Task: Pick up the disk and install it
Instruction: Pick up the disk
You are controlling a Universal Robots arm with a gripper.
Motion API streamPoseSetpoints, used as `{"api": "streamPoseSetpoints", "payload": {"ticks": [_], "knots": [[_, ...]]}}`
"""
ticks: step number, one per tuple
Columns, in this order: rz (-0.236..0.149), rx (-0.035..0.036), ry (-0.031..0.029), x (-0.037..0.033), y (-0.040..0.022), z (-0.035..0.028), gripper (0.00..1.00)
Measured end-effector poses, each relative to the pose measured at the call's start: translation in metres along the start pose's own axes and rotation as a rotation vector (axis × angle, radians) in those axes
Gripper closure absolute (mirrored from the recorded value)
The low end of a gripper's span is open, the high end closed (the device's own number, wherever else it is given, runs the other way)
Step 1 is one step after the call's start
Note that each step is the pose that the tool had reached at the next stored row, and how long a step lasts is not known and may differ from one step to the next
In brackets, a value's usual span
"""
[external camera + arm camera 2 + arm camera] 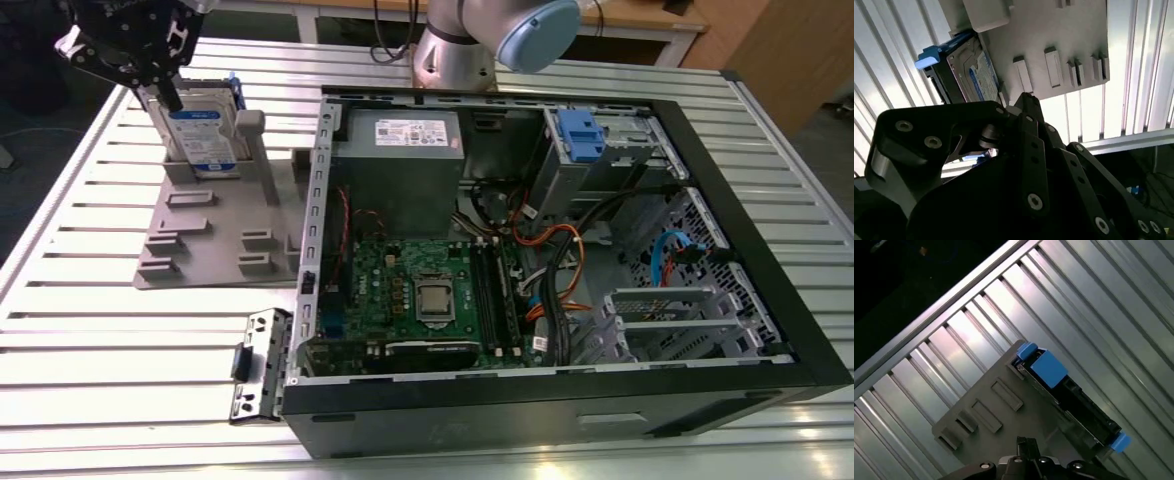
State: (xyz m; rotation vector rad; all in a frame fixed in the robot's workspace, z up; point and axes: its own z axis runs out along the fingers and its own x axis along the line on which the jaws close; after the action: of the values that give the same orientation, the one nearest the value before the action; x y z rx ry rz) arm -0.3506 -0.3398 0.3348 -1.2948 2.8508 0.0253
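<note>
exterior view: the gripper (167, 98) hangs at the top edge of the disk (198, 135), which stands upright in a grey stand (214, 230) near the table's (80, 330) far corner on the exterior view's left, outside the open computer case (747, 330).

second wrist view: the disk (971, 75) sits in its slot. the gripper is shut, with nothing in it.

first wrist view: the disk (1074, 400) is seated in the stand. i judge the pick-up is still to come. it calls for a firm hold and a straight lift.

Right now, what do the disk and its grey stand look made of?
The disk: dull silver casing, likely metal, with a printed label; its blue frame looks like moulded plastic. The grey stand: matte, uniform grey, blocky tabs, probably plastic, though painted metal is possible.
</note>
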Motion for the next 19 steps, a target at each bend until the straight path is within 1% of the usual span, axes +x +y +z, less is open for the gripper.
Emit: {"api": "streamPoseSetpoints", "payload": {"ticks": [15, 19], "knots": [[-0.272, -0.0044, 0.0029, 0.0, 0.0, 0.0, 0.9], [-0.328, -0.0053, 0.0035, 0.0, 0.0, 0.0, 0.9]]}}
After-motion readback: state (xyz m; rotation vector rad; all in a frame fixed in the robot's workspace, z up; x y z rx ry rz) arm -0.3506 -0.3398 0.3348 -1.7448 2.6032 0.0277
